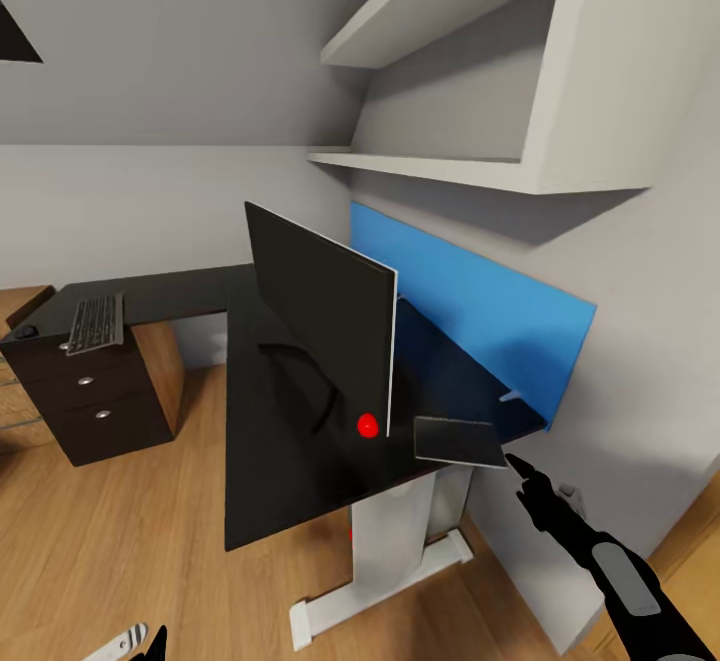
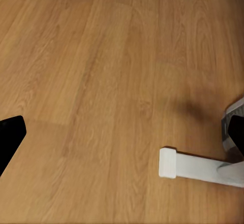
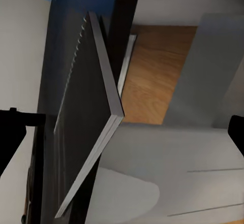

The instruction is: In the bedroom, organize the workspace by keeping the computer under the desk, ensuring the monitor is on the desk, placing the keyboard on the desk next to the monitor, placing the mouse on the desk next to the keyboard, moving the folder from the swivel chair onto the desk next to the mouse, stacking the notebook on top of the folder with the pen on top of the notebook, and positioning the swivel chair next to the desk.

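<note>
The monitor (image 1: 320,326) stands on the black desk (image 1: 270,461), seen nearly edge-on, with a red light at its lower corner. Far off on the desk's left wing lie the keyboard (image 1: 95,323) and a small dark mouse (image 1: 28,332). The blue divider panel stands on edge against the wall behind the monitor, with the short white bracket (image 1: 512,396) at its foot. A dark grey spiral notebook (image 1: 458,441) (image 3: 86,127) sticks out over the desk's near right corner. My right gripper (image 1: 524,473) (image 3: 122,132) is open just short of it. My left gripper (image 1: 152,643) (image 2: 122,135) hangs open over the floor. The swivel chair and computer are out of view.
White shelves (image 1: 470,156) jut from the wall above the desk's right side. A dark drawer unit (image 1: 95,396) with silver knobs sits under the left wing. The desk's white leg and foot (image 1: 385,561) (image 2: 198,165) rest on the wooden floor (image 1: 110,541).
</note>
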Robot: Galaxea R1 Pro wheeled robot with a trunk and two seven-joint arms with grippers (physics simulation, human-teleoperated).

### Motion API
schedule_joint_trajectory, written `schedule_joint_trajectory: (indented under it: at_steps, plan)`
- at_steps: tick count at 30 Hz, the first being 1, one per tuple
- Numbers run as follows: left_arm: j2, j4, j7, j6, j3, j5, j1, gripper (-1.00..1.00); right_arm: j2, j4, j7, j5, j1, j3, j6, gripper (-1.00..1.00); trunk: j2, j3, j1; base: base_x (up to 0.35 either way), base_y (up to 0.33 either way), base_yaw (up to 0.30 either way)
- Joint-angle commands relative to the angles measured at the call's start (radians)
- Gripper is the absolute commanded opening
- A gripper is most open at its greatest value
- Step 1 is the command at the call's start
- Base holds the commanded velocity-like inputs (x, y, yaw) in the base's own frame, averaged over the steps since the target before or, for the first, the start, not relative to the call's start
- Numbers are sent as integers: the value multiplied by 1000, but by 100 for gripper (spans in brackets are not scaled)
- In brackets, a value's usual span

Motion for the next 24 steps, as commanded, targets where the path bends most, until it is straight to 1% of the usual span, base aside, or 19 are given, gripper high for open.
schedule_joint_trajectory:
  at_steps: [1,2,6,9,15,24]
  plan:
    - [1,-1,4,-1,-1,9,0,100,0,0,1,-6,-1,-3,8,100,0,-1,0,26,0,0]
    - [1,-1,3,-1,-2,9,0,100,0,0,1,-6,-1,-3,8,100,0,-1,0,21,0,0]
    - [1,8,2,-2,-1,10,0,100,1,0,0,-6,-1,-3,8,100,0,-1,0,240,0,0]
    - [2,12,4,-3,-1,10,0,100,1,1,-1,-7,-1,-3,8,100,0,-1,0,94,0,0]
    - [2,14,4,-3,-1,11,0,100,2,6,-3,-6,-1,-2,7,100,0,-1,0,24,0,0]
    - [2,15,3,-3,-1,12,0,100,4,51,-4,-6,-1,4,7,100,0,-1,0,3,0,0]
